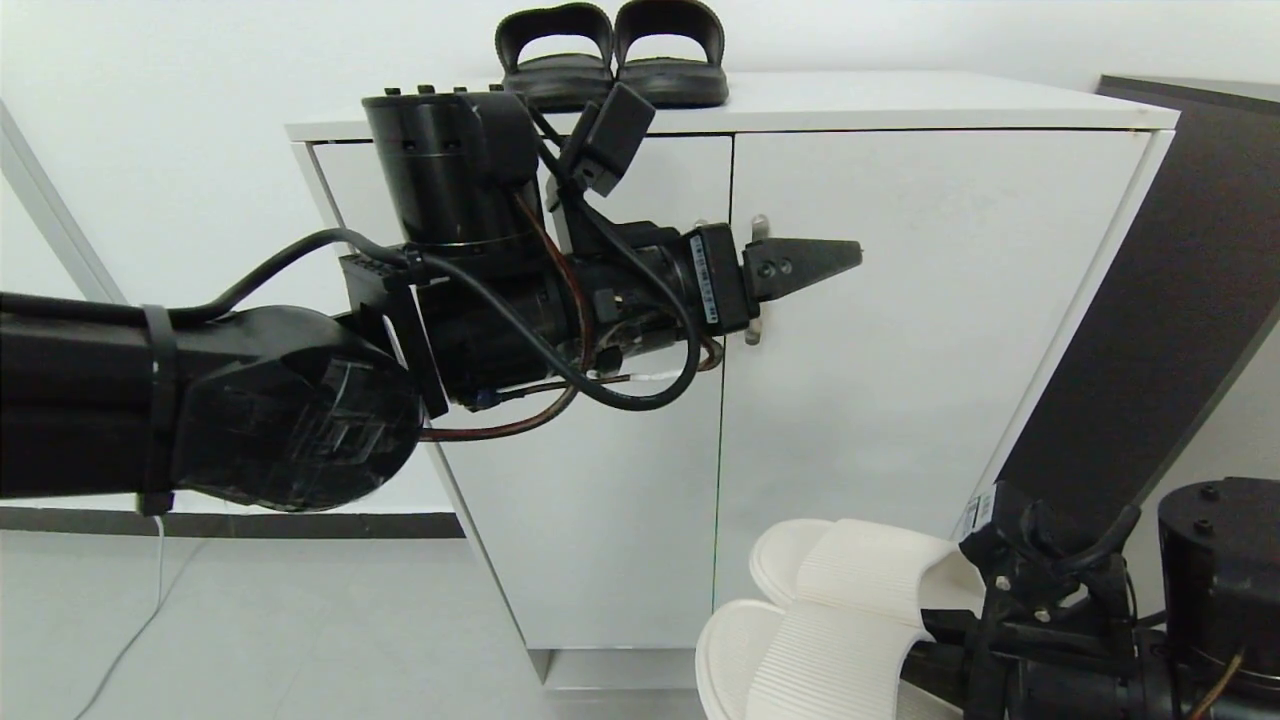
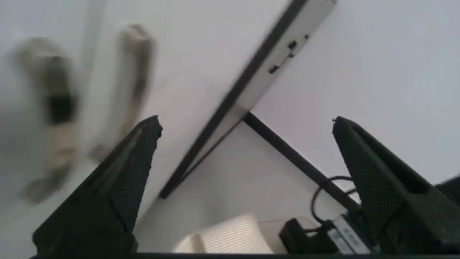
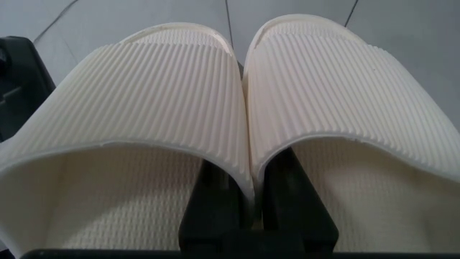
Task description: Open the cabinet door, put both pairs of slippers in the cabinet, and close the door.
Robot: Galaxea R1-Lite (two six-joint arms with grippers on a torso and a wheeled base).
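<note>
The white cabinet (image 1: 900, 330) stands with both doors shut, its two metal handles (image 1: 757, 232) at the middle seam. A pair of black slippers (image 1: 612, 55) sits on its top. My left gripper (image 1: 845, 255) hovers just in front of the handles, open; in the left wrist view its fingers (image 2: 129, 180) are spread wide with the blurred handles (image 2: 135, 65) beyond them. Low at the right, my right gripper (image 3: 253, 208) is shut on the pair of white ribbed slippers (image 1: 840, 620), pinching their inner straps (image 3: 244, 137) together.
A dark grey panel (image 1: 1150, 300) runs along the cabinet's right side. Grey floor (image 1: 300, 620) lies left of the cabinet, with a thin cable (image 1: 140, 620) on it. A white wall is behind.
</note>
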